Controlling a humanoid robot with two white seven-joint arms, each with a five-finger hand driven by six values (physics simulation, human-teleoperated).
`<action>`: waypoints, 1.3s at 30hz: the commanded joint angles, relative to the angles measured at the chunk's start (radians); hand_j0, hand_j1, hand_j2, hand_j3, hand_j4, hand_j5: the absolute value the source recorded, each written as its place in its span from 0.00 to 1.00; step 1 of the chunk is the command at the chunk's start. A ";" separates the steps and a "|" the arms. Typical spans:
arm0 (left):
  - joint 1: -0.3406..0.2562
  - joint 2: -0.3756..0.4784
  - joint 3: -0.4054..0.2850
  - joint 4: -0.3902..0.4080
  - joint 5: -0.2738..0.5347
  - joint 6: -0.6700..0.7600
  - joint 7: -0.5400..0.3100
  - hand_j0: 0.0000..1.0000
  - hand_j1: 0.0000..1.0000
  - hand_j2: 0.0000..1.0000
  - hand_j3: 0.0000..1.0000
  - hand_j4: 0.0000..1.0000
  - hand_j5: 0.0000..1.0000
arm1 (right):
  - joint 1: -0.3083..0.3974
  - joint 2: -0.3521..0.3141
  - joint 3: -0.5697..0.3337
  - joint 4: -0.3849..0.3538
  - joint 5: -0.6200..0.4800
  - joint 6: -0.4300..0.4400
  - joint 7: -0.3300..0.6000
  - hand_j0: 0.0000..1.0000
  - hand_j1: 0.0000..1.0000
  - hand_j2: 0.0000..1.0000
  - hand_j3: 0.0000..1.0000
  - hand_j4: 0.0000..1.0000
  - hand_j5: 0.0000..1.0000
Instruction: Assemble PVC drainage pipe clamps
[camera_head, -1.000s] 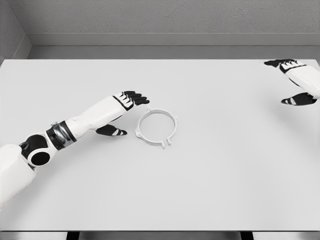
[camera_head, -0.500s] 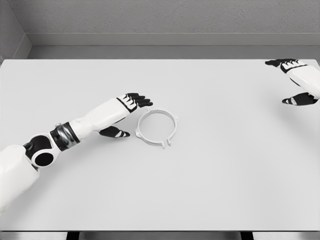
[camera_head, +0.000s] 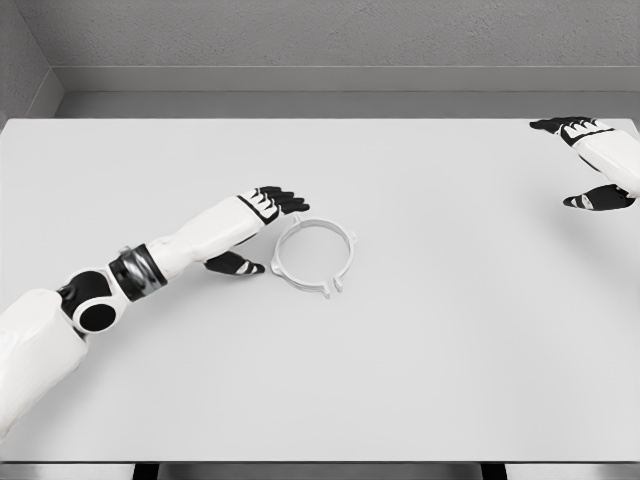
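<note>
A smooth, matt, pale grey bench (camera_head: 450, 350) carries a thin white pipe clamp ring (camera_head: 313, 256) that looks like moulded plastic. The left hand (camera_head: 262, 222) has black, slightly glossy fingers on a smooth white hard-shell arm with a shiny metallic band near the elbow. The right hand (camera_head: 590, 160) shows the same white shell and black fingers. The back wall (camera_head: 320, 35) looks rough and grainy.

White arms, black fingers (camera_head: 283, 199), black joints, one silver-ringed forearm cuff (camera_head: 137, 270)
</note>
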 joint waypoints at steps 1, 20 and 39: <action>0.000 -0.005 0.001 0.001 0.006 0.000 0.000 1.00 1.00 1.00 1.00 1.00 1.00 | 0.000 -0.001 0.000 -0.001 -0.007 0.003 -0.001 1.00 1.00 1.00 1.00 1.00 1.00; 0.000 -0.039 0.001 0.009 0.006 0.000 0.000 1.00 1.00 1.00 1.00 1.00 1.00 | 0.074 -0.004 -0.001 -0.070 -0.072 0.003 -0.001 1.00 1.00 1.00 1.00 1.00 1.00; 0.003 -0.001 0.010 0.001 0.015 0.000 0.000 1.00 1.00 1.00 1.00 1.00 1.00 | 0.074 -0.001 -0.001 -0.068 -0.072 0.003 -0.001 1.00 1.00 1.00 1.00 1.00 1.00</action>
